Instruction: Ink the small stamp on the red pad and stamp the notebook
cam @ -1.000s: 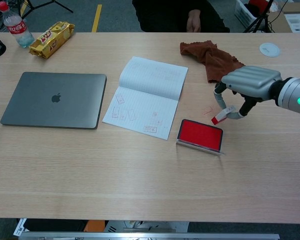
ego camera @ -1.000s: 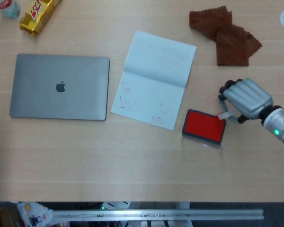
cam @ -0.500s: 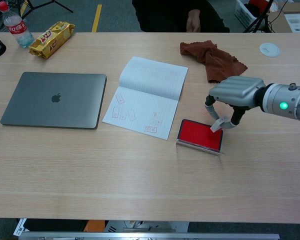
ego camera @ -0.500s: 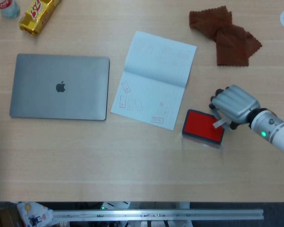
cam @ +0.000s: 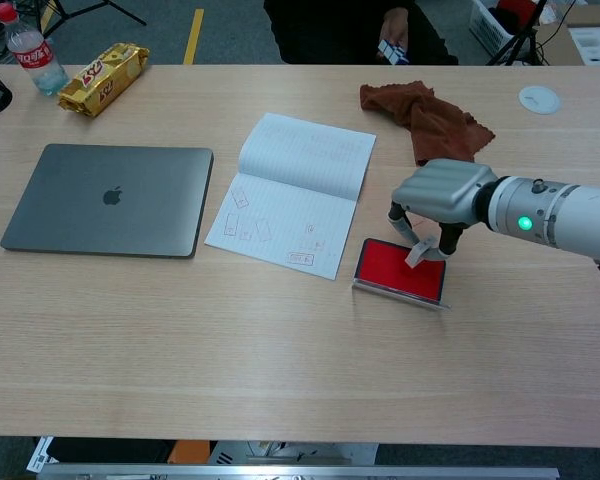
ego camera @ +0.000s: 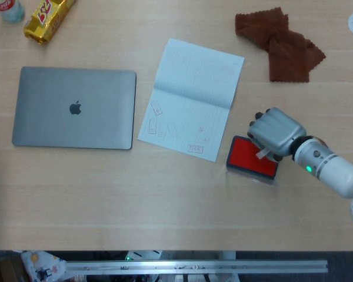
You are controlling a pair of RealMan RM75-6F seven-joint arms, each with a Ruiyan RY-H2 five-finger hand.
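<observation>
My right robot hand pinches the small stamp over the red pad (contact unclear), beside the open notebook on the bench.

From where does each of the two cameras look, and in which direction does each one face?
Head view: sits high, looks straight down on the table; shows the right hand and forearm.
Chest view: sits lower at the table's near edge, faces forward and steeply down; shows the same hand and arm.
Shared: the right hand holding the small stamp over the red pad, the notebook, the laptop.
</observation>
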